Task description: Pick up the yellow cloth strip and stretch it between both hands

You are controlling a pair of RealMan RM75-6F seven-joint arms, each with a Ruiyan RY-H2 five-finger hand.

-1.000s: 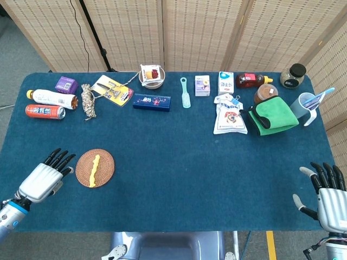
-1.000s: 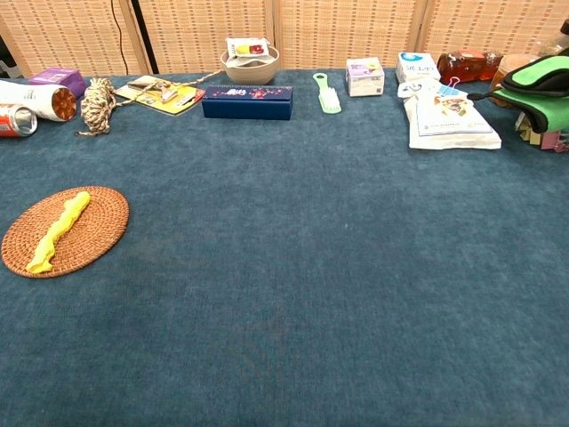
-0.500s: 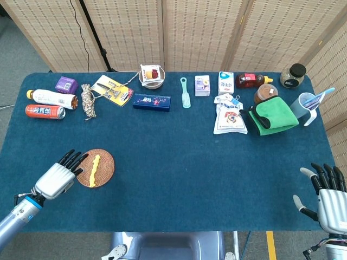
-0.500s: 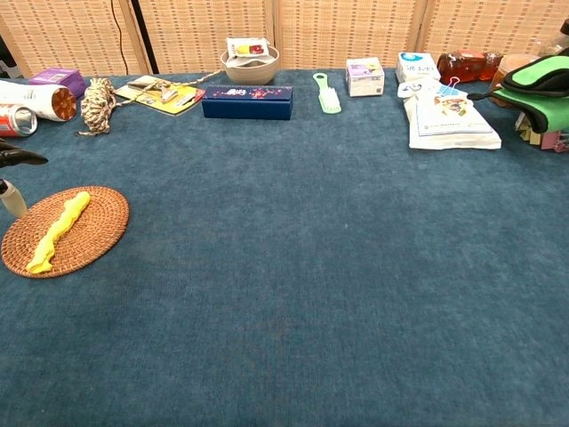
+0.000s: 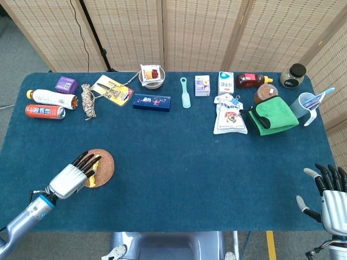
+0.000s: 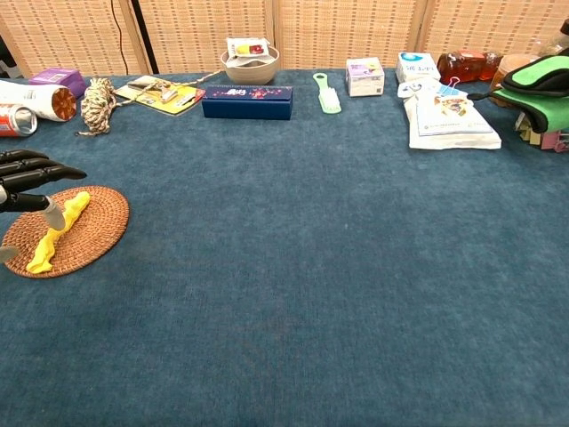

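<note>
Yellow cloth strip (image 6: 55,229) lies on the woven mat (image 6: 93,233) under my left hand (image 5: 75,174), fingers spread, holding nothing; my right hand (image 5: 332,196) is spread too.

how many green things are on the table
2 that show clearly: a light green brush at the back middle, between the blue box and a small carton, and a green cloth folded at the back right beside the pale cup. Clutter at the back could hide smaller ones.
</note>
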